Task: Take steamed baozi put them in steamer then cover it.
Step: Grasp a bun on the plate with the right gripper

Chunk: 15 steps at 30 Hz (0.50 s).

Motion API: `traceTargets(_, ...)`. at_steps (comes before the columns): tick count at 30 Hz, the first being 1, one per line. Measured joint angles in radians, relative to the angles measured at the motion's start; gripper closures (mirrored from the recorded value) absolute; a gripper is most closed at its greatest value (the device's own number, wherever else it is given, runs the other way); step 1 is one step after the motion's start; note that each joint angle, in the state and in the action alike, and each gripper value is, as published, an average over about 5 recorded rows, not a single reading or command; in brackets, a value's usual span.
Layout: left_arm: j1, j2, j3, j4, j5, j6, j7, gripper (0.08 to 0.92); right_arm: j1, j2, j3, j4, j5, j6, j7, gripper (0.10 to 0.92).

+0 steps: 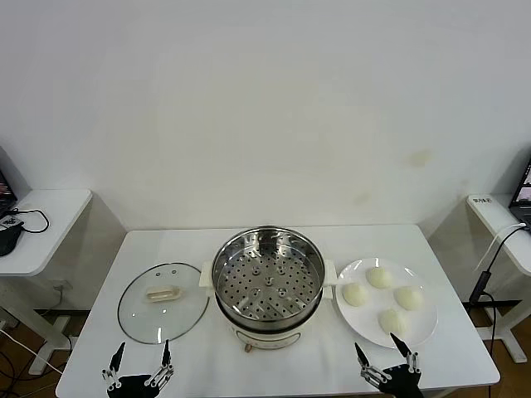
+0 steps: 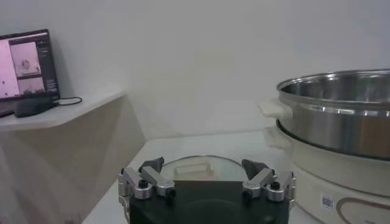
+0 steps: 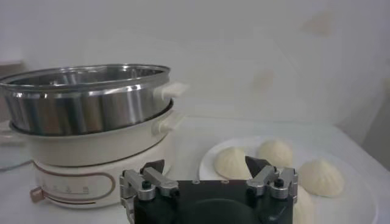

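The steel steamer (image 1: pixel 267 282) stands uncovered at the table's middle, its perforated tray bare; it also shows as the steamer (image 2: pixel 341 115) and the steamer (image 3: pixel 85 106). Several cream-white baozi (image 1: pixel 380 277) lie on a white plate (image 1: pixel 425 323) to its right, and the baozi (image 3: pixel 233 162) show in the right wrist view too. The glass cover (image 1: pixel 163 303) lies flat on the table to the steamer's left, seen as the cover (image 2: pixel 195 169) in the left wrist view. My left gripper (image 1: pixel 142 355) hovers open at the front edge near the cover. My right gripper (image 1: pixel 382 351) hovers open before the plate.
The white table (image 1: pixel 465 348) has side tables on both flanks: one at left (image 1: pixel 41 224) with a laptop and cables, one at right (image 1: pixel 506 224) with a cable hanging down. A plain white wall stands behind.
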State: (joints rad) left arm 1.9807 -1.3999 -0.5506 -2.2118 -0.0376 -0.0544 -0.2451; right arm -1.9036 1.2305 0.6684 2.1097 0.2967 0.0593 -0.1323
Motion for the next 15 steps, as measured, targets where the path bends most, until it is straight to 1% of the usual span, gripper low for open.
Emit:
traceTargets(7, -0.007, 0.003, -0.003, -0.007, 0.022, 0.027, -0.004, 0.177, 0.026, -0.022, 0.029, 0.014, -0.057, -0.019, 0.024, 0.202)
traceTargets(12, -0.013, 0.002, -0.004, -0.013, 0.052, 0.048, -0.017, 0.177, 0.068, -0.063, 0.072, 0.02, -0.158, -0.068, 0.027, 0.203)
traceTargets(15, -0.016, 0.003, -0.007, -0.022, 0.075, 0.06, -0.011, 0.177, 0.104, -0.104, 0.102, 0.013, -0.23, -0.107, 0.011, 0.202)
